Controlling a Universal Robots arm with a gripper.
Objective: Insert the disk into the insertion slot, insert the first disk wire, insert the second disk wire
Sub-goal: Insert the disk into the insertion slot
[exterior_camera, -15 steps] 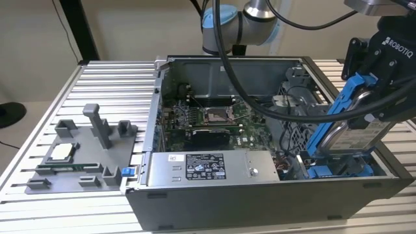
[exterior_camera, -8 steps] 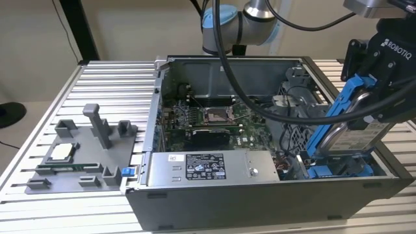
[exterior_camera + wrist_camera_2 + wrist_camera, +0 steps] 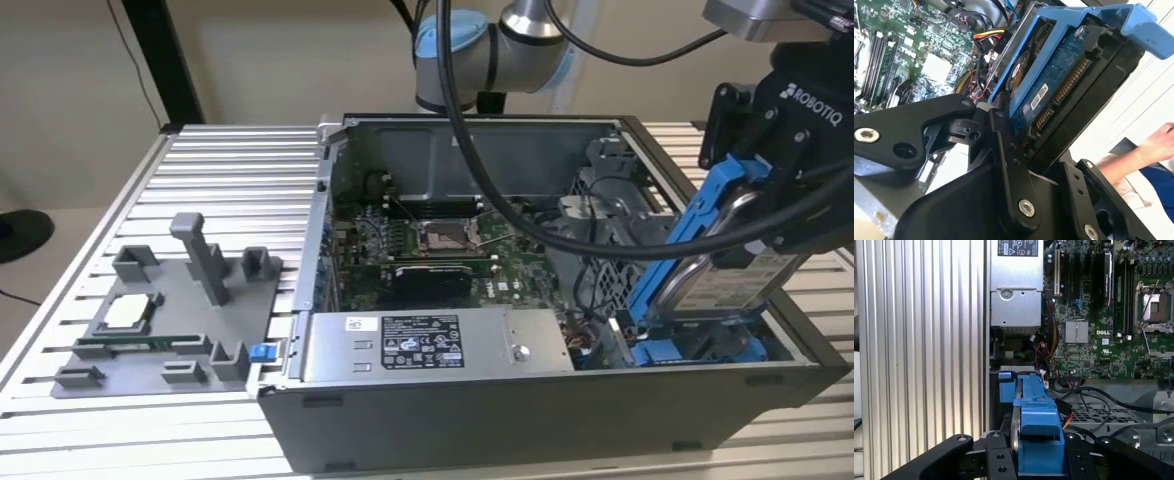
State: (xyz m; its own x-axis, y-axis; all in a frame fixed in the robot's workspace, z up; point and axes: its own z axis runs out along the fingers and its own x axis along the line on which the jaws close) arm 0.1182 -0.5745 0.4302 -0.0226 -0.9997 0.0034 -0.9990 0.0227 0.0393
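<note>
At the exterior view's lower centre, the power-supply box (image 3: pixel 420 345) is showing a white printed sticker. At the exterior view's right, the gripper (image 3: pixel 761 225) is clamping the tilted, labelled disk (image 3: pixel 731 285) between 2 fingers (image 3: pixel 1004 150), just over the insertion slot (image 3: pixel 687 350).
</note>
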